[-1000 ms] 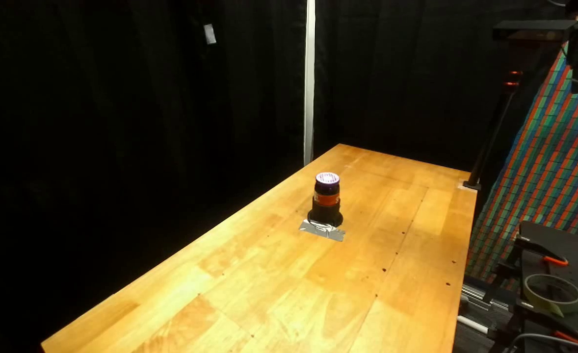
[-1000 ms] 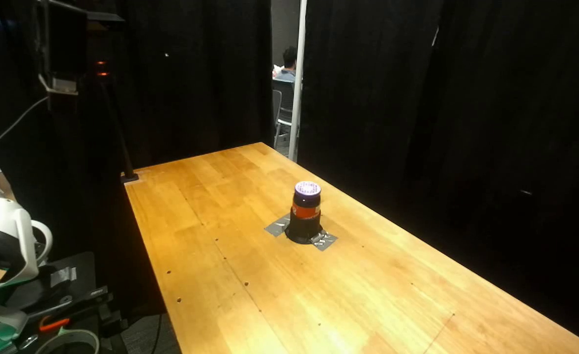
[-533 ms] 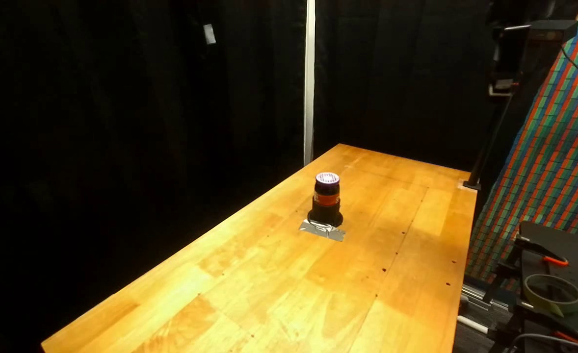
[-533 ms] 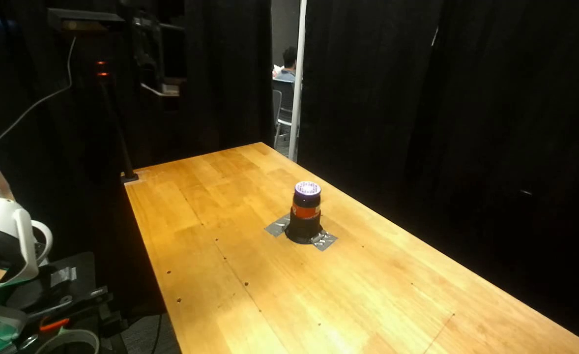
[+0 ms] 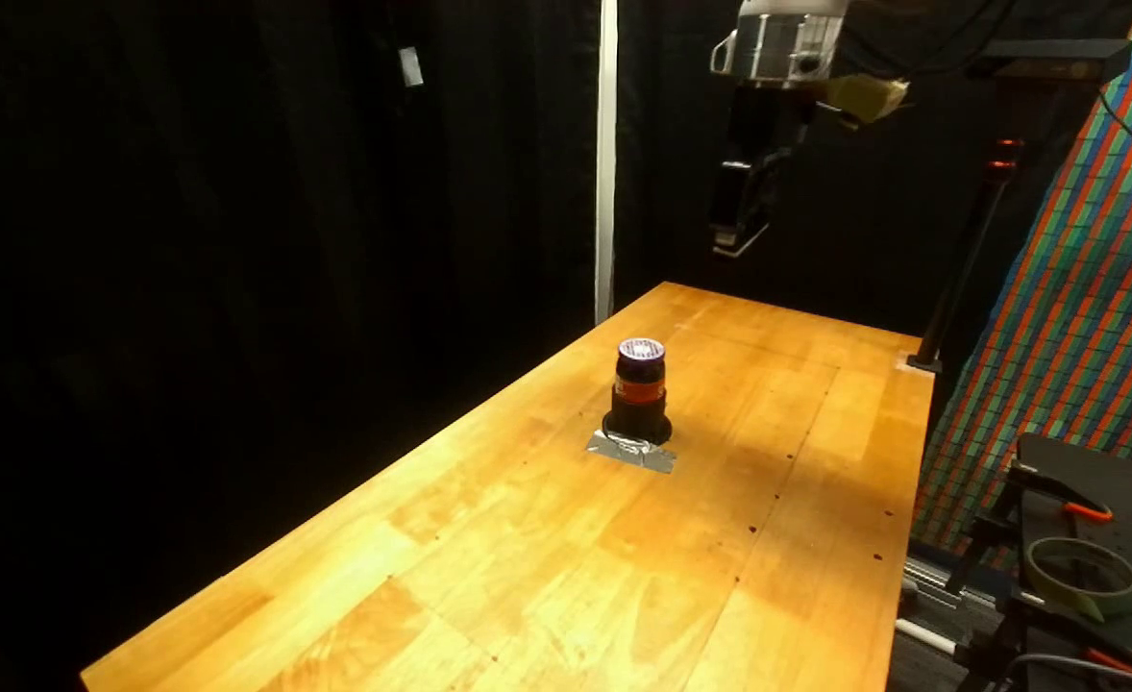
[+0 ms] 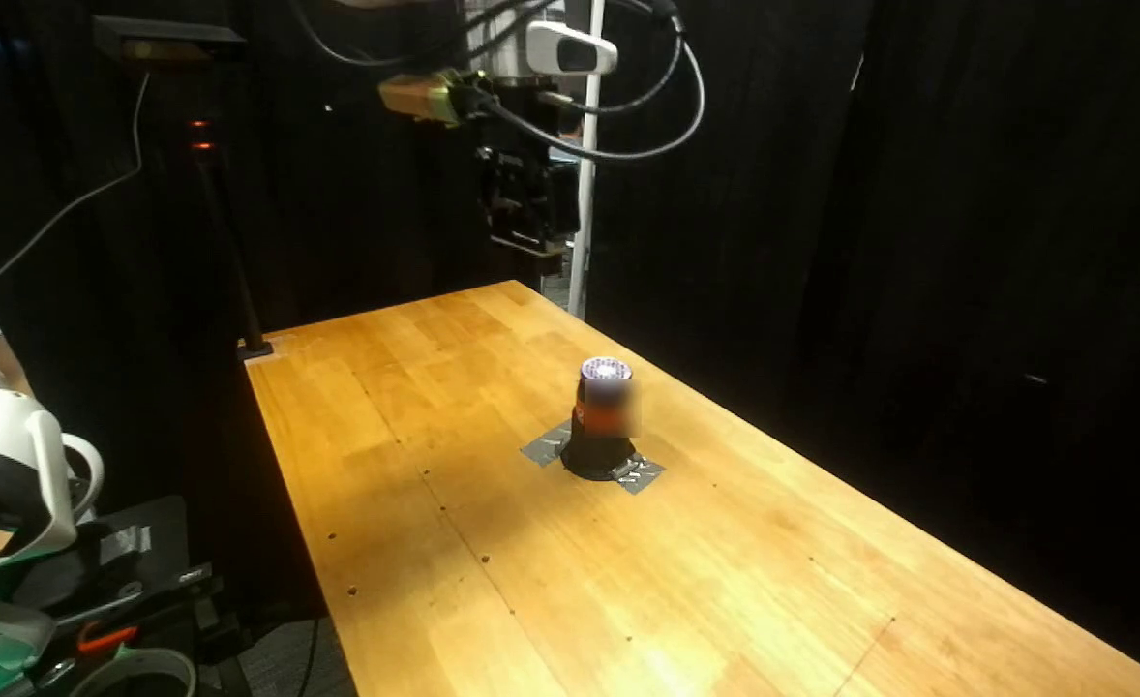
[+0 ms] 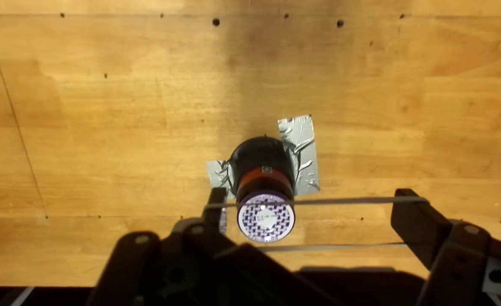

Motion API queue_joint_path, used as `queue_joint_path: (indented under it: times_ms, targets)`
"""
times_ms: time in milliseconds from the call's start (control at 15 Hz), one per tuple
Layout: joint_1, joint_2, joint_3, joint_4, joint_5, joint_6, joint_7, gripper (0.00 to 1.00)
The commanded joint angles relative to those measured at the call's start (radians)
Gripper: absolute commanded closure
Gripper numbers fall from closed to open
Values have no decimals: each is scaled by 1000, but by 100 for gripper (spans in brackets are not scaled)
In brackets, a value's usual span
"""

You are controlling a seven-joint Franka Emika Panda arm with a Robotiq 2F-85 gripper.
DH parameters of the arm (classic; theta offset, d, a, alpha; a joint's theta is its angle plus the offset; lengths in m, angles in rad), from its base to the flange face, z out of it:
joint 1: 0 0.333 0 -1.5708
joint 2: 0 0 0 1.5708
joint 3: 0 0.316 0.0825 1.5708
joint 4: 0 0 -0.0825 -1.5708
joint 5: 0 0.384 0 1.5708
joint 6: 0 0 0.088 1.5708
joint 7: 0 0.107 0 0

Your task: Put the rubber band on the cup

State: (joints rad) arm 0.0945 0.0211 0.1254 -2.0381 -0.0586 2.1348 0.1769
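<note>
Cup: upright, dark, orange-red stripe, purple-and-white top; below the claw, apart from it. Claw spread wide, band stretched across its fingers, one strand crossing the wrist view of the top. Beneath: black base, grey tape, table.

Cup partly blurred in an exterior view, arm cut off by top edge
</note>
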Motion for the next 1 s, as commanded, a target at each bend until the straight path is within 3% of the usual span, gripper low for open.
queue_joint_path:
  times_ms: [0,400,933]
  targets:
    - [11,164,-17,126,-75,125,61,0]
    - [28,327,-51,192,-77,295,68,0]
    - [22,458,-68,237,-30,349,36,0]
